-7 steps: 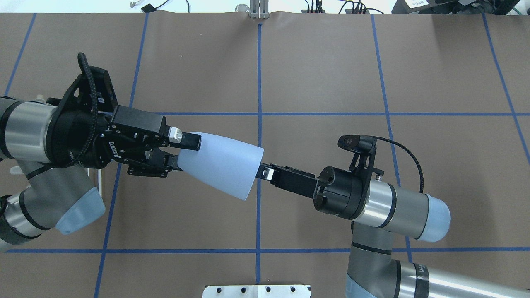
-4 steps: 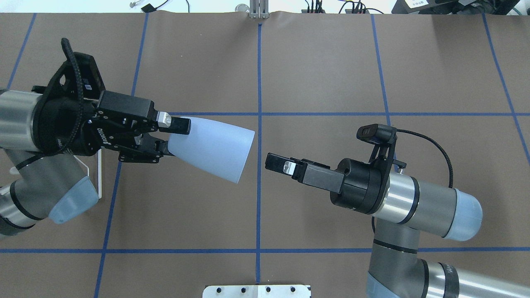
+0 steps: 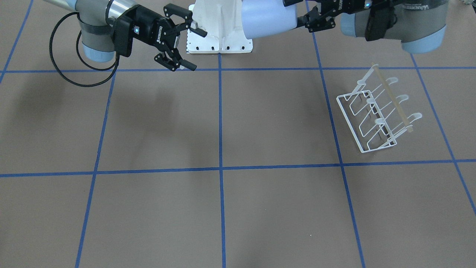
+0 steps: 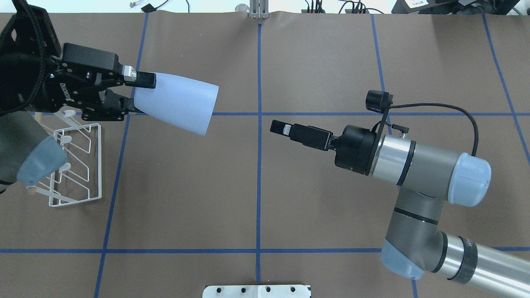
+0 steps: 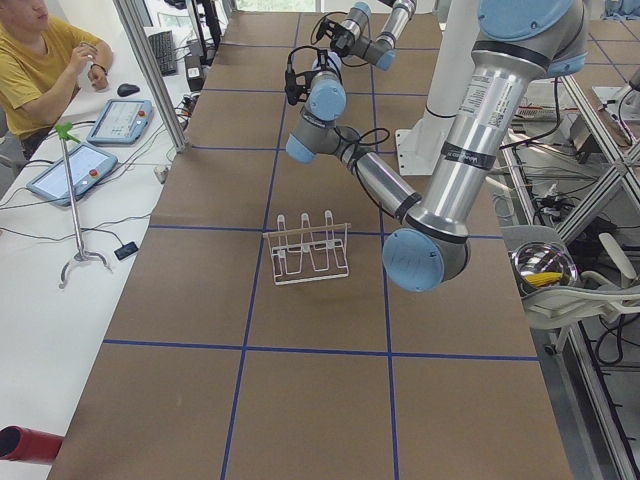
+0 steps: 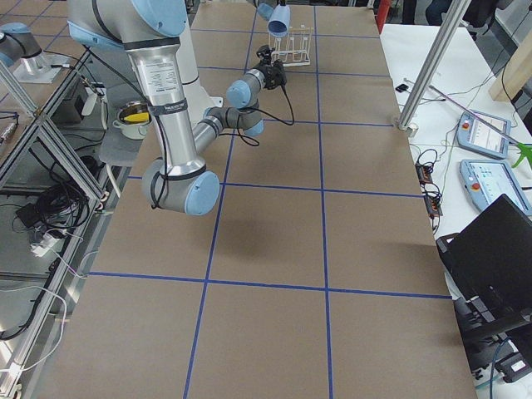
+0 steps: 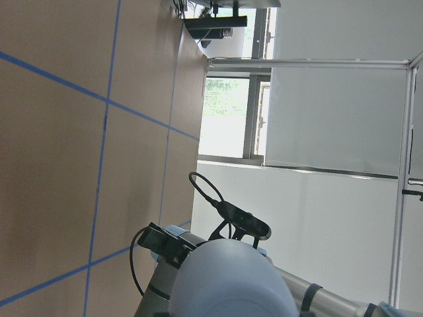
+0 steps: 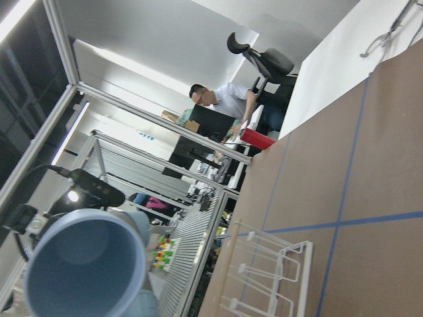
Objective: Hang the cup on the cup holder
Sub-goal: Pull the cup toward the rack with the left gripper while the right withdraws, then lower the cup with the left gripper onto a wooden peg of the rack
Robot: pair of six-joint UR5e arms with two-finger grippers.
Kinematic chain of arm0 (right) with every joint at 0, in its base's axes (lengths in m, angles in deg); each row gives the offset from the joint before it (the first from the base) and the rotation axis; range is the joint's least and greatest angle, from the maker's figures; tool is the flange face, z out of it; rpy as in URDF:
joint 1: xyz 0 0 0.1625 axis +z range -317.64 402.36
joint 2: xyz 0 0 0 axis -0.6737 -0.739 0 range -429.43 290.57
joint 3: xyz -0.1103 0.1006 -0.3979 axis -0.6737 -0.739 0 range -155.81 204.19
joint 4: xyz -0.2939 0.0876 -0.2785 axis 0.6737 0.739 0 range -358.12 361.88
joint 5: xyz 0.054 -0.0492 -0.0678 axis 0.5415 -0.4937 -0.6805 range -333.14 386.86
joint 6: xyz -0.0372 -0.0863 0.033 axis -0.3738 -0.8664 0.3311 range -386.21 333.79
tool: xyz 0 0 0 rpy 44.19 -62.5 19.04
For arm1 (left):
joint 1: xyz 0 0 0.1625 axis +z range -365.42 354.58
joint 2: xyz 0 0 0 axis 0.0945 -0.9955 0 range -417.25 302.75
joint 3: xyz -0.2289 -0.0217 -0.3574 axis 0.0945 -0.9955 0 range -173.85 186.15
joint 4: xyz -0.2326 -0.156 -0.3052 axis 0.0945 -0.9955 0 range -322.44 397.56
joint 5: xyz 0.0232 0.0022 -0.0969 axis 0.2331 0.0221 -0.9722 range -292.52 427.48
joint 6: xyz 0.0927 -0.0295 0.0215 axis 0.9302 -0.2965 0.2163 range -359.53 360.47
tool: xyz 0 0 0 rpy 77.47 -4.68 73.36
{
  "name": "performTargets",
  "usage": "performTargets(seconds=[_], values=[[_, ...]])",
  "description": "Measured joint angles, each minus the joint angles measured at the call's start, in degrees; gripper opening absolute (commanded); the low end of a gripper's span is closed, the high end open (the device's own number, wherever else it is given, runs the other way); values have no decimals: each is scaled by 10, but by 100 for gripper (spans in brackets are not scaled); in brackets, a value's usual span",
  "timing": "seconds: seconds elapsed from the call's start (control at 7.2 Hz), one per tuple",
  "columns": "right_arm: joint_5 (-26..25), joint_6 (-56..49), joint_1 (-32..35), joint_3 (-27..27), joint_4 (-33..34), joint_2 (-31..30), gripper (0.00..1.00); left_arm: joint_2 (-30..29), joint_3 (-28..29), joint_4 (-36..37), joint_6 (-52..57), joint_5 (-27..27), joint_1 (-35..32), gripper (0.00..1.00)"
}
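Two grippers are seen above the desk (image 4: pixel 314 62). At far left, the cup holder (image 4: pixel 100 161) is stood on the desk, partly hidden under the left arm (image 4: pixel 16 140). Just right of it, the cup (image 4: pixel 176 103) is held aloft on its side, its narrow base clamped by the left gripper (image 4: pixel 133 95), mouth turned rightward. Further right, the right gripper (image 4: pixel 279 127) is spread and empty, well apart from the cup. The cup is judged light, stiff and slippery; the narrow base is judged the right hold, leaving the mouth free for a prong (image 3: pixel 417 115).

Brown table (image 4: pixel 323 62) crossed by blue tape lines (image 4: pixel 258 198).
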Motion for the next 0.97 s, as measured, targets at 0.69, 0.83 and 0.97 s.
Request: performTargets(seconds=[0.69,0.83,0.97], values=[[220,-84,216,8,361,-13,100,20,-20,233,223,-74,-96,0],[227,-145,237,9,421,-25,100,35,-34,285,281,-74,-107,0],[230,-208,253,9,467,-43,100,56,-60,352,350,-73,-117,0]])
